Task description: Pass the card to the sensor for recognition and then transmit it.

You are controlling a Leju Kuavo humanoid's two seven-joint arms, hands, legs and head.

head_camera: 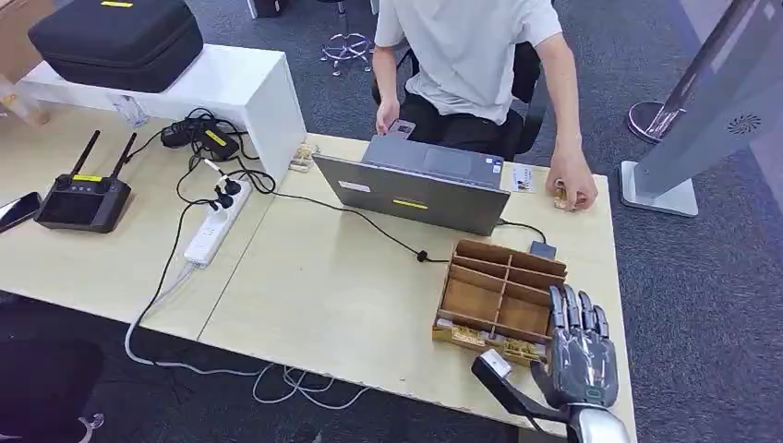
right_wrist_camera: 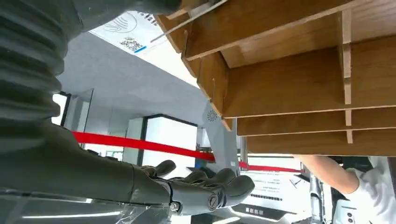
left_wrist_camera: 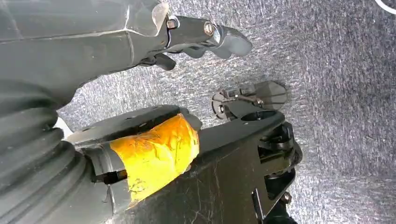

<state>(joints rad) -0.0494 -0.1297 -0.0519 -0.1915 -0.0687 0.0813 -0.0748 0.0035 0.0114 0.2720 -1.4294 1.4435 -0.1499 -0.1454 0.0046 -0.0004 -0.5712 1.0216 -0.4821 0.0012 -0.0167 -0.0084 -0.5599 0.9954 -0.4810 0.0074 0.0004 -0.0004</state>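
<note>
Since the cards (head_camera: pixel 487 340) stand upright in the front slot of the wooden divided box (head_camera: pixel 499 293) at the desk's (head_camera: pixel 314 286) near right edge, the right hand (head_camera: pixel 580 343) hovers just beside it, fingers extended and empty. They look small, pale and thin. The left hand (left_wrist_camera: pixel 201 37) hangs over carpet, holding nothing.

**Colour and Pattern Survey — Desk Station**

Table (head_camera: pixel 305 277): pale wood finish. Compartment box (head_camera: pixel 499 293): brown wood. Laptop (head_camera: pixel 415 189): grey, with one yellow sticker. Power strip (head_camera: pixel 214 226): white — black cables plugged in. Remote controller (head_camera: pixel 81 198): black, yellow label. Case (head_camera: pixel 115 41): black, on a white shelf (head_camera: pixel 235 88). Person's shirt (head_camera: pixel 466 51): light grey. Floor (head_camera: pixel 702 305): dark grey carpet. Right hand (head_camera: pixel 580 349): dark grey, glossy. Left hand (left_wrist_camera: pixel 205 37): dark grey; yellow tape (left_wrist_camera: pixel 156 151) below it.
</note>
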